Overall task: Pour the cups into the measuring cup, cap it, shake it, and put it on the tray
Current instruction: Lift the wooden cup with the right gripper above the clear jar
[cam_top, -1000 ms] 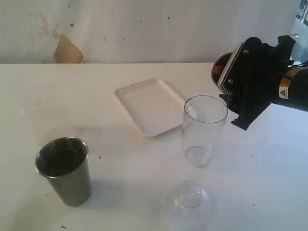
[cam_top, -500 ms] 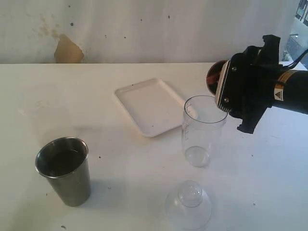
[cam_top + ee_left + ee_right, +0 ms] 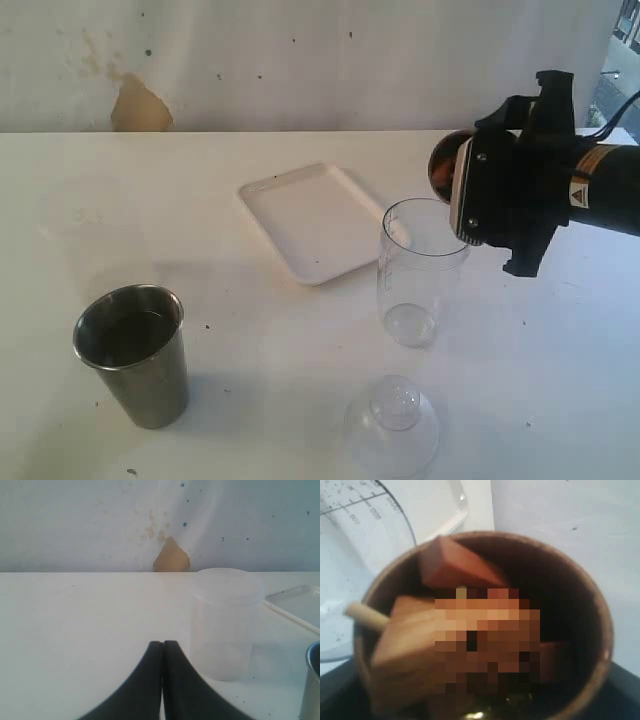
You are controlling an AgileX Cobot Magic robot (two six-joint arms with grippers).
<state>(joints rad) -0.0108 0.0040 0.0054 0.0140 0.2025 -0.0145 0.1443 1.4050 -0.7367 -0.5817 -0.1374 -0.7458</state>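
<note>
The clear measuring cup (image 3: 420, 270) stands upright and uncapped on the table. My right gripper (image 3: 458, 178) is shut on the brown wooden cup (image 3: 441, 165) and holds it tipped on its side at the measuring cup's far right rim. In the right wrist view, wooden blocks (image 3: 455, 565) fill the wooden cup (image 3: 592, 615), with the measuring cup's rim (image 3: 355, 510) beyond. The steel tumbler (image 3: 132, 352) stands at the front left. The dome cap (image 3: 392, 425) lies at the front edge. The white tray (image 3: 315, 220) is behind. My left gripper (image 3: 162, 646) is shut and empty.
In the left wrist view, a translucent tub (image 3: 225, 622) stands just beyond the left gripper's fingers, with the tray's corner (image 3: 297, 605) and the tumbler's rim (image 3: 315, 675) at the side. A brown stain (image 3: 138, 105) marks the back wall.
The right gripper has turned and come down toward the measuring cup's rim, tipping the wooden cup further over. Tumbler, cap and tray have not moved.
</note>
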